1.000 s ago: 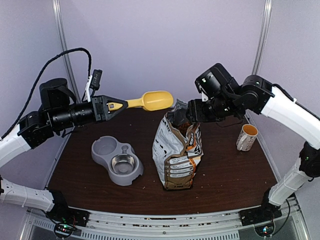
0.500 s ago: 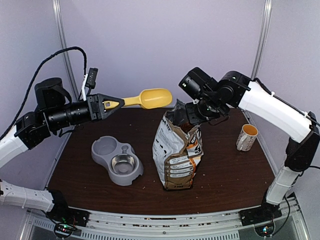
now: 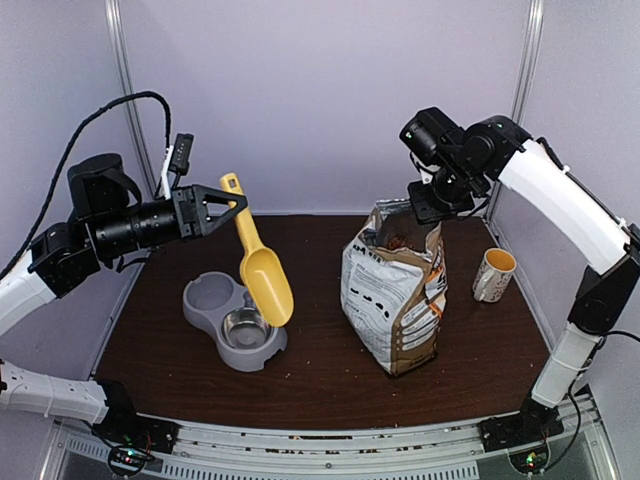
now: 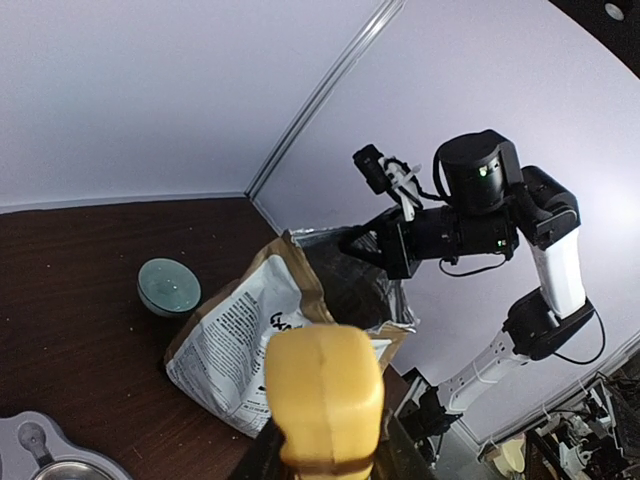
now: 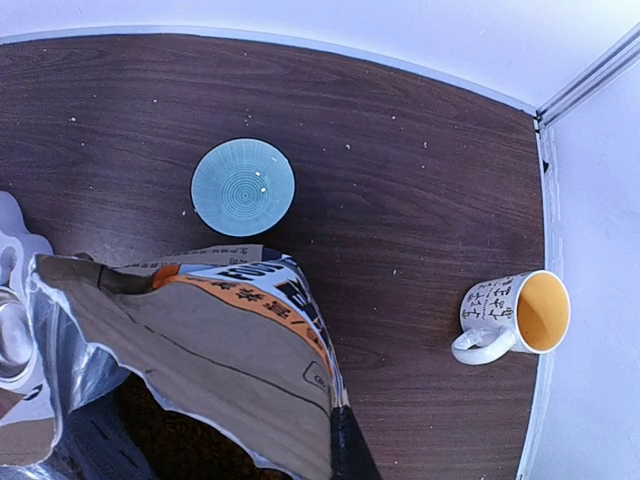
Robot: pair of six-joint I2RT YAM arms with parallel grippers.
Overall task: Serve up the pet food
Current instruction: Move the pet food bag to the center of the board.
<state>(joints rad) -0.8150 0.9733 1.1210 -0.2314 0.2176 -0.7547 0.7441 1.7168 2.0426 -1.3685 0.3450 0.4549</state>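
Observation:
My left gripper is shut on the handle of a yellow scoop, which hangs bowl-down just above the grey double feeder. In the left wrist view the scoop sits between my left gripper fingers. The silver-white bag stands at the table's middle right. My right gripper is shut on its top rim, and one dark finger pinches the rim of the bag there. Dark pet food shows inside the open mouth.
A steel dish sits in the feeder's near well. A white mug with a yellow inside stands right of the bag. A teal bowl lies behind the bag, toward the back wall. Crumbs dot the brown table.
The scoop has swung from level and high to hanging down over the feeder. My right gripper has shut on the bag's rim and pulled the bag to the right.

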